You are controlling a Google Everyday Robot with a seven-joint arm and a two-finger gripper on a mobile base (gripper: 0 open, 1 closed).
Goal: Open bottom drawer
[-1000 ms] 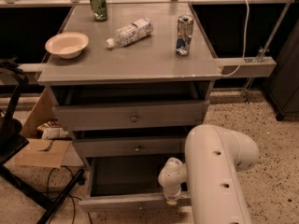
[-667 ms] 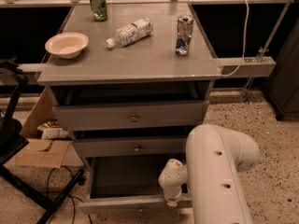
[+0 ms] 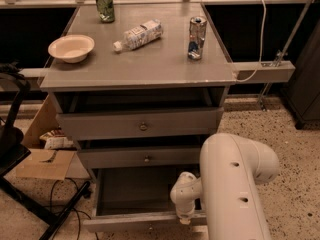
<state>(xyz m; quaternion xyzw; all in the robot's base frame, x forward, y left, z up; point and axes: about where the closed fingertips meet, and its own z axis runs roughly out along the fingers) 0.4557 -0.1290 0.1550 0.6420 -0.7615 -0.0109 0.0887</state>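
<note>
The grey cabinet [image 3: 135,69] has three drawers. The bottom drawer [image 3: 131,221] stands pulled out toward me, and its plain grey interior [image 3: 135,189] shows. Its knob is in view. The mid drawer [image 3: 145,157] and the top drawer [image 3: 142,125], each with a small round knob, sit slightly out. My gripper [image 3: 184,218] hangs from a white wrist and points down at the bottom drawer's front edge, right of centre. My bulky white arm [image 3: 235,184] covers the cabinet's lower right corner.
On the cabinet top are a beige bowl [image 3: 71,47], a green can [image 3: 105,5], a plastic bottle [image 3: 137,34] lying on its side and a silver can [image 3: 197,38]. A cardboard box [image 3: 47,159], a black stand [image 3: 20,184] and cables lie on the floor at left.
</note>
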